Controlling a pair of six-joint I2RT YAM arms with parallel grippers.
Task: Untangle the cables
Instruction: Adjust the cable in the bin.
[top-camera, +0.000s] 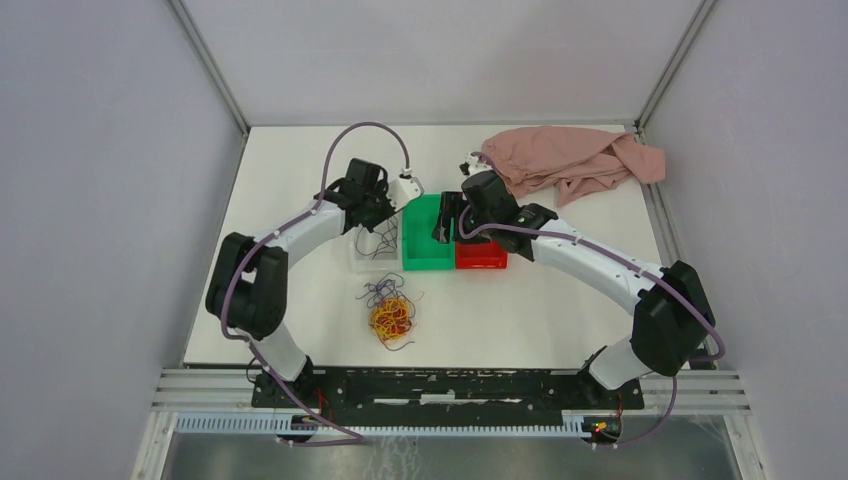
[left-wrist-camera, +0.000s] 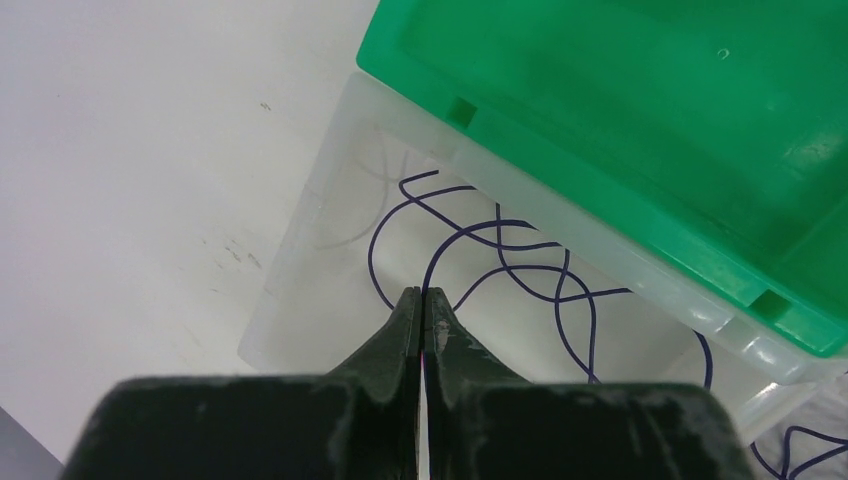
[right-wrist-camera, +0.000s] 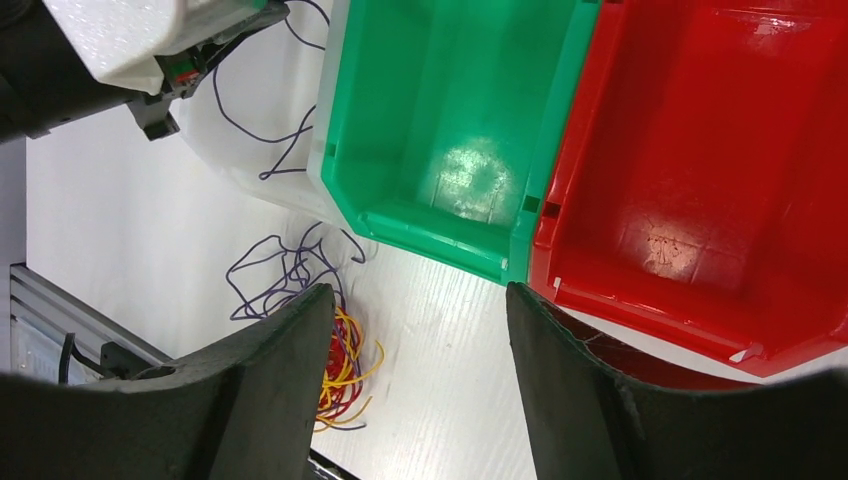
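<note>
Reaching down into a clear plastic bin (left-wrist-camera: 290, 290) with the left gripper (left-wrist-camera: 422, 300), clamped tight, fingertips flat against each other well above the bin floor. Meeting there a scatter of loose dark purple cables (left-wrist-camera: 500, 250), looped and crossing inside the bin; impossible to say from the wrist view whether pinching one of them.

Hovering with the right gripper (right-wrist-camera: 418, 290) spread wide and gripping nothing, above the near edges of a green bin (right-wrist-camera: 450, 150) and a red bin (right-wrist-camera: 720, 200) pressed side by side. Showing the clear bin butted against the green bin's left side.

Showing, on the white table (top-camera: 560, 300), the main tangle of cables (top-camera: 390, 315): yellow-orange and red at the core, dark purple loops on top and trailing off. Placed just in front of the bins and between the two arms, apart from both grippers.

Showing also a pink cloth (top-camera: 575, 160), crumpled at the far right corner of the table, well apart from the tangle.
</note>
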